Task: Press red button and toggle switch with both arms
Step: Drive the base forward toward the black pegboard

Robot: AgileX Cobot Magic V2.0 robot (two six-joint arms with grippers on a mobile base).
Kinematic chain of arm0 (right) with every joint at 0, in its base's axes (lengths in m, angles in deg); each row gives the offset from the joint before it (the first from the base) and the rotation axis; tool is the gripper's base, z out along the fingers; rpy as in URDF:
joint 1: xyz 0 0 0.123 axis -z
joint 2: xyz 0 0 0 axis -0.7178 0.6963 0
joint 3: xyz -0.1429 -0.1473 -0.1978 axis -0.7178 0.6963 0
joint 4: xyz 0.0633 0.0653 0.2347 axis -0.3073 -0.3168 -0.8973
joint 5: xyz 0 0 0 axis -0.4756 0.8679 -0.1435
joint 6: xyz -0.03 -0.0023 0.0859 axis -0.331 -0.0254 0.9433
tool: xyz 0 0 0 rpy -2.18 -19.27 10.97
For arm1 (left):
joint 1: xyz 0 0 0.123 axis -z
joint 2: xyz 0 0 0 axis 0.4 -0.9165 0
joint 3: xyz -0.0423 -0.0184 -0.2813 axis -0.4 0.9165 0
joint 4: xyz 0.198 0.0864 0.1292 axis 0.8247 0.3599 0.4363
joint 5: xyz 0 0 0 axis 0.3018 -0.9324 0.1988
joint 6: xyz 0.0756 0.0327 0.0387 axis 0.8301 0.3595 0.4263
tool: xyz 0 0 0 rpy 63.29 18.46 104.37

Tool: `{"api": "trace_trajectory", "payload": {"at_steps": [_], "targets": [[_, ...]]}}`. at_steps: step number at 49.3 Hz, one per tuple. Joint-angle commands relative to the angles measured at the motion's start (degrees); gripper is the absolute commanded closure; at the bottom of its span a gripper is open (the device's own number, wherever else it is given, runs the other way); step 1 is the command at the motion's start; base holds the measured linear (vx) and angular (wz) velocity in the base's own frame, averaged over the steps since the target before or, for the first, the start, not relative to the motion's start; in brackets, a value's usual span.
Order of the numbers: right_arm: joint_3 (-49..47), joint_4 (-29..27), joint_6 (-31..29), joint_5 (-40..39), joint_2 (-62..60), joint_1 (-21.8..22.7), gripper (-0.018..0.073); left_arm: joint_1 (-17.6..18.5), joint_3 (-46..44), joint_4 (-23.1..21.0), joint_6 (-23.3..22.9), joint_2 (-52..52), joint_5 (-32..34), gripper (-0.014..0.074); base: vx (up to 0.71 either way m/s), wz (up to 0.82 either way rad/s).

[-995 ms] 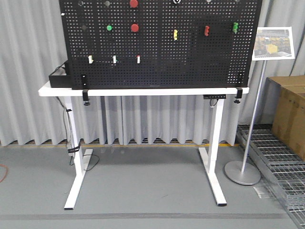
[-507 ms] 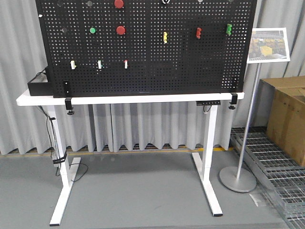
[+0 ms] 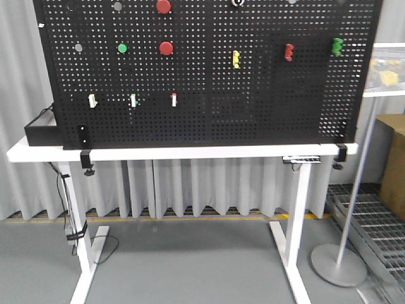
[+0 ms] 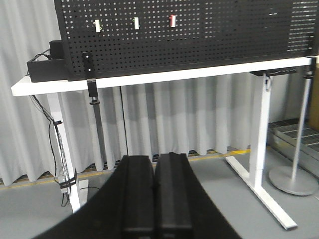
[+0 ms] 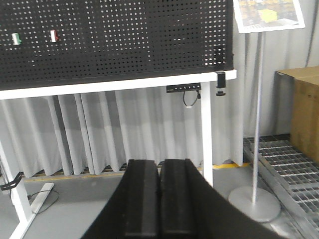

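Observation:
A black pegboard [image 3: 209, 114] stands on a white table [image 3: 183, 152]. Two red buttons are on it, one at the top edge [image 3: 164, 6] and one lower [image 3: 166, 48], beside a green button [image 3: 122, 48]. Below them is a row of three small toggle switches [image 3: 133, 100], which also show in the left wrist view [image 4: 135, 22]. My left gripper [image 4: 155, 158] is shut and empty, low and well short of the table. My right gripper [image 5: 159, 162] is also shut with nothing in it, at the same low height. Neither arm appears in the front view.
Yellow [image 3: 236, 59], red [image 3: 288, 52] and green [image 3: 337, 46] handles sit on the board's right half. A black box [image 3: 41, 132] rests on the table's left end. A sign stand [image 5: 256, 204], a cardboard box [image 5: 306, 109] and floor grating [image 5: 294, 169] are at the right.
The table and pegboard have grown larger in the front view and shifted sideways, so the view has come closer to the board.

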Motion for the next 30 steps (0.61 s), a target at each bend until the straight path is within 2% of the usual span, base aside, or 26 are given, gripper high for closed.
{"api": "trace_trajectory", "payload": {"at_steps": [1, 30], "targets": [[0.6, 0.2, -0.1, -4.5, -1.0, 0.3, 0.0562, 0.1, 2.0, -0.2, -0.4, 0.4, 4.5, 0.0595, 0.41, 0.06], [0.6, 0.2, -0.1, -4.5, -1.0, 0.3, 0.0562, 0.1, 2.0, -0.2, -0.4, 0.4, 4.5, 0.0595, 0.40, 0.05]]}}
